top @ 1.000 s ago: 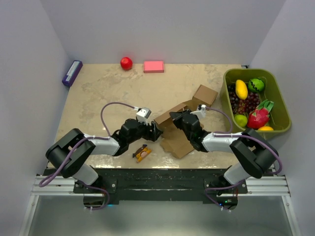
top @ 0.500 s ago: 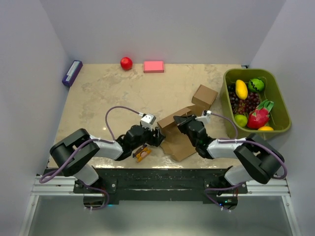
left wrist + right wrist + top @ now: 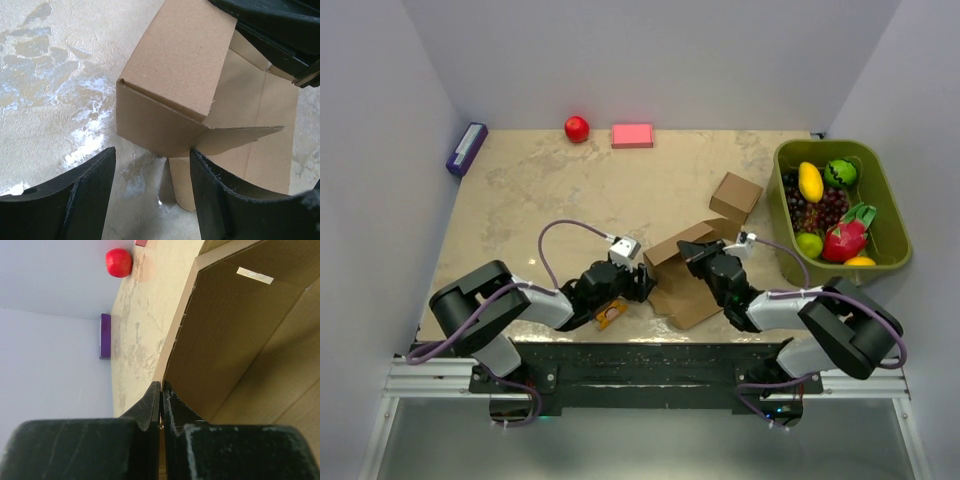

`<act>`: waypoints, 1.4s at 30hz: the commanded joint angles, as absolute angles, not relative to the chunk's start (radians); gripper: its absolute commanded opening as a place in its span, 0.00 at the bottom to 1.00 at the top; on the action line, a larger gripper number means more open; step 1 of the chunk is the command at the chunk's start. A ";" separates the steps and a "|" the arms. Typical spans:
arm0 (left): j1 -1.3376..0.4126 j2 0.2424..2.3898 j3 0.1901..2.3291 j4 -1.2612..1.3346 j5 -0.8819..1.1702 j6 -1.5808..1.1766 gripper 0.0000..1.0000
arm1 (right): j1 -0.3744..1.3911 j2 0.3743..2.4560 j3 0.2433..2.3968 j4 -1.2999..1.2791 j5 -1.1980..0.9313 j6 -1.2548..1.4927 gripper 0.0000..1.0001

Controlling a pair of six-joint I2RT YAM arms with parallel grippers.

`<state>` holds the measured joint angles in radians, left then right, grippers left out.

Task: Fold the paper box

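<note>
One wall of the paper box [image 3: 685, 272] stands, much lies flat; right gripper [image 3: 161, 386] seemingly pinches a panel, left gripper [image 3: 150, 162] gapes wide.

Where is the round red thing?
In the top view the round red thing sits at the far edge of the table, just left of the pink block.

beige marbled table [image 3: 540, 190], pale walls [image 3: 670, 60] (lavender-grey)
</note>
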<state>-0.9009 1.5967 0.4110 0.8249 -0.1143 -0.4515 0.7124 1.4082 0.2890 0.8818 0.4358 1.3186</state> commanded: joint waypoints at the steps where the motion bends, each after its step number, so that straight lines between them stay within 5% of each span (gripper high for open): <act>1: -0.926 1.618 0.403 0.911 -0.178 -0.420 0.64 | 0.715 1.397 0.242 0.818 0.488 1.298 0.00; 33: -1.011 1.746 0.465 1.092 -0.351 -0.407 0.65 | 0.715 1.371 0.196 0.770 0.508 1.305 0.00; 42: -1.072 1.787 0.509 1.089 -0.507 -0.370 0.58 | 0.713 1.382 0.198 0.772 0.503 1.310 0.00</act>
<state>-1.0401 1.7733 0.4541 1.0325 -0.3634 -0.4149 0.7132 1.3544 0.2283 0.8906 0.4545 1.3357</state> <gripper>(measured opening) 0.600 0.028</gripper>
